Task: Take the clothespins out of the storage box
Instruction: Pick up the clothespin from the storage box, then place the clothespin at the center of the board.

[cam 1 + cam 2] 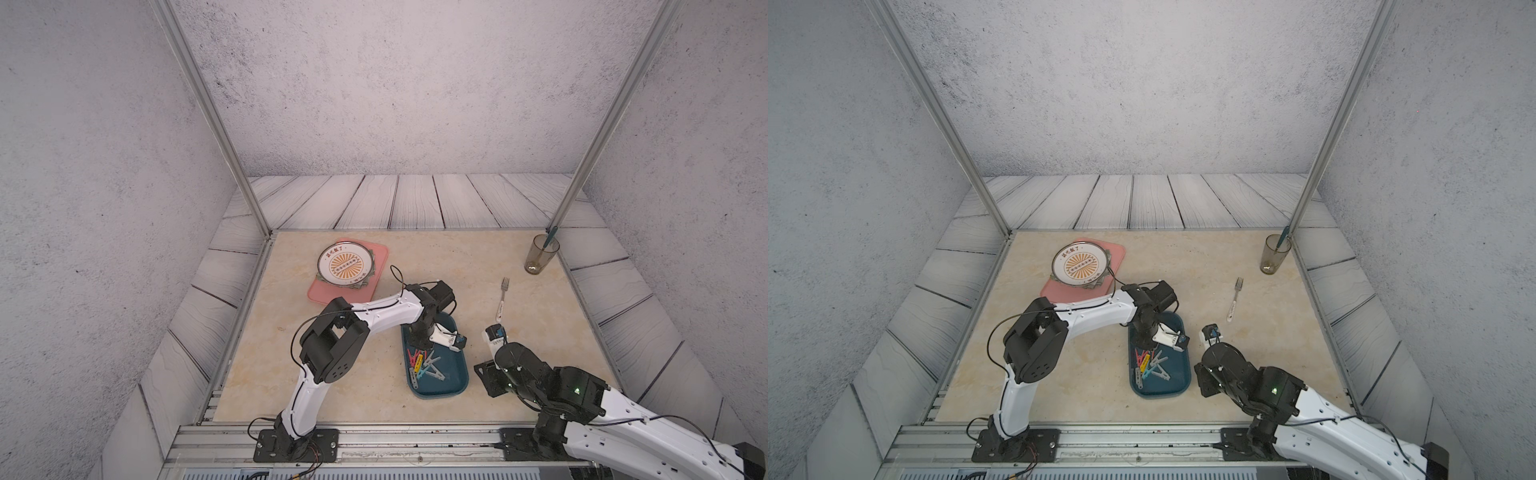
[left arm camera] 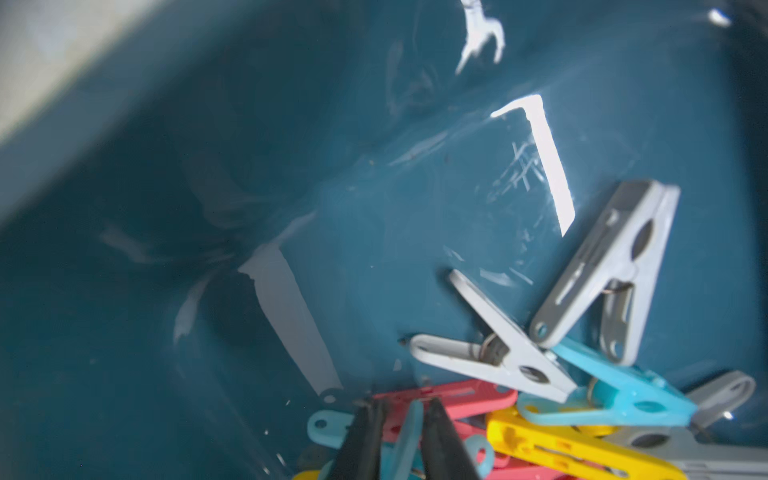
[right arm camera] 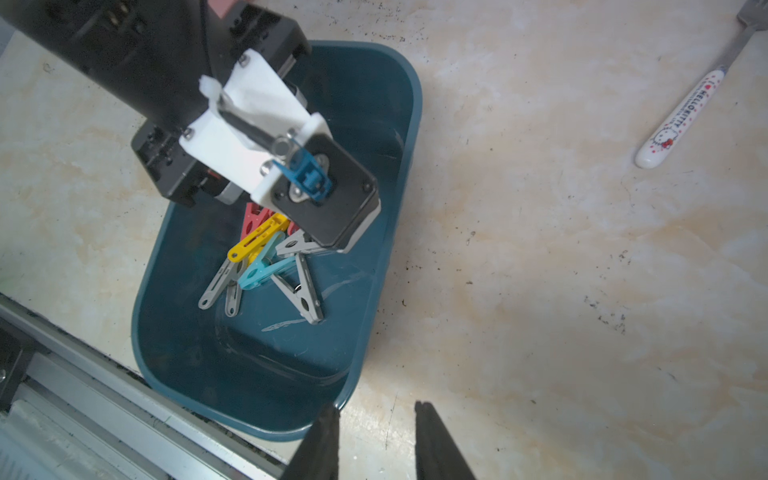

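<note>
Teal storage box [image 1: 451,384], clothespins [image 1: 424,365] heaped inside, left gripper [image 2: 401,404] straddling one

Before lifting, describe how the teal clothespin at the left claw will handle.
Likely light and stiff: the teal clothespin is thin plastic. Tangled among other clothespins, it may drag some. The left claw pinches a narrow leg, so it could twist.

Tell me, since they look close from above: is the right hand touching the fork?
Apart. The right wrist view shows a wide stretch of bare table between the right hand and the fork.
</note>
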{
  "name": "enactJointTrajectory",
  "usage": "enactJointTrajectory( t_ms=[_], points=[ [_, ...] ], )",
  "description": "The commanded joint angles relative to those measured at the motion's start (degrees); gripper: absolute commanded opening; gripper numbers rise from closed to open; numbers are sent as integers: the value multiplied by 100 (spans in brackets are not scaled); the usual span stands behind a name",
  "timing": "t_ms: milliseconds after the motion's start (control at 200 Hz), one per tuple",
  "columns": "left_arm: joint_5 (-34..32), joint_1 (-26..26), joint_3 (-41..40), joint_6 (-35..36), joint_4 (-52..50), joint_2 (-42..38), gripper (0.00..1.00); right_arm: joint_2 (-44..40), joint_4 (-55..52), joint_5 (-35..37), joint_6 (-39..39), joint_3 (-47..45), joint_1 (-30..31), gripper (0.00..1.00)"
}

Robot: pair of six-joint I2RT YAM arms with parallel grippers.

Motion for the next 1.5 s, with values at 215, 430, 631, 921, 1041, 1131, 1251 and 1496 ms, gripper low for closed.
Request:
enactJointTrajectory(
  t_ms=[215, 430, 631, 921, 1041, 1131, 1251, 1496],
  points=[
    [222, 0, -103, -423, 58, -478, 7, 44, 55, 38, -52, 43, 22, 35],
    [291, 286, -73, -1348, 195, -1321, 6, 53, 116, 62, -95, 16, 23, 35],
    [497, 1018, -537, -2301, 412, -2142, 6, 106, 143, 60, -158, 25, 24, 35],
    [161, 2320, -1951, -3370, 979, -2610, 7, 220, 259, 66, -280, 12, 28, 35],
    [144, 2651, -2364, -3770, 1150, -2596, 7, 343, 270, 46, -295, 25, 21, 35],
    [131, 2709, -2703, -3945, 1347, -2586, 9, 373, 317, 47, -282, -10, 18, 35],
    [179, 2709, -2867, -4102, 1355, -2362, 11, 370, 363, 61, -291, -28, 14, 35],
    [93, 2709, -2845, -4213, 1388, -2053, 14, 320, 319, 113, -274, -41, 13, 35]
  ],
)
